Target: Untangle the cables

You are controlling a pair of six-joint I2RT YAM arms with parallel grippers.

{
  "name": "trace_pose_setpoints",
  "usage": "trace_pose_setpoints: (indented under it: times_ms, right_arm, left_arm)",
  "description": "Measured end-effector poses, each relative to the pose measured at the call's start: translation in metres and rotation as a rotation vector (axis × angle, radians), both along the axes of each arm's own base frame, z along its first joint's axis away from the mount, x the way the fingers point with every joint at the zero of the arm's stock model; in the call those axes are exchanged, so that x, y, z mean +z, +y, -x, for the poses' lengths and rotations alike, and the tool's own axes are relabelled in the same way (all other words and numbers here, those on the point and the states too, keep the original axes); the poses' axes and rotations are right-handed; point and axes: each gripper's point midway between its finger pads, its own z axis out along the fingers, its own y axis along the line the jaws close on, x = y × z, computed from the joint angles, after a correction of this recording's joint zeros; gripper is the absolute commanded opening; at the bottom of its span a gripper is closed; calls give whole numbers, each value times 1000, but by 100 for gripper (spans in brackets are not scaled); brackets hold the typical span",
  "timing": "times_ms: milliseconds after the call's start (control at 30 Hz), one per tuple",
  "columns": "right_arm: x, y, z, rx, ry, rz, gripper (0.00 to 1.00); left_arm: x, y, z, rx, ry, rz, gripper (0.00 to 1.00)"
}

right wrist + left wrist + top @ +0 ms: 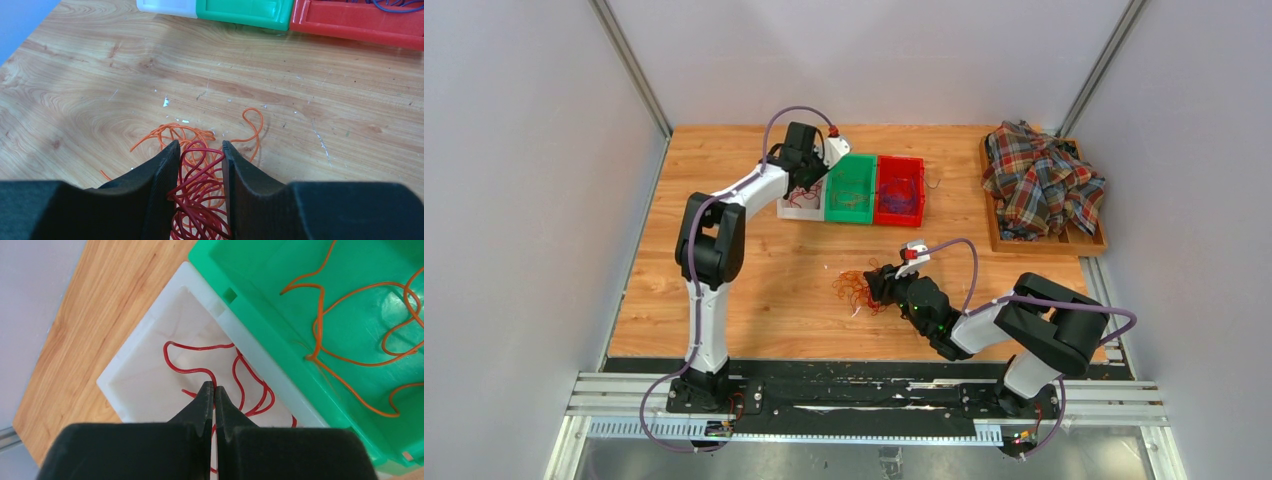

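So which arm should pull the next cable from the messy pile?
Left, I think. The right gripper clamps the cables, red loops squeezed between its jaws. The left gripper is shut, away over the white bin.

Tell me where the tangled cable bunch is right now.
In the top view the cable bunch lies on the wooden table just right of centre, nearer than the green bin, gripped by the right end effector.

The left arm [714, 240] and right arm [1024, 330] share white link shells and chunky black joint housings. A lilac hose [969, 262] runs along each, ending by a small red-and-white wrist fitting [911, 252]. The jaws are matte black wedges, finely ribbed inside
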Motion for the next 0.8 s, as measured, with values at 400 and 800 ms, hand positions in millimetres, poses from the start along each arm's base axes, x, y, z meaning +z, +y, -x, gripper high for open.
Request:
trace_pose_setpoints:
  times_ms: [400,800]
  right_arm:
    - [1,0,0,0,-3,-2,39]
    - [-3,-5,2,-4,0,3,41]
  left_arm:
    - [-19,7,1,-1,6,-66,56]
    - [103,-4,4,-19,-101,51,77]
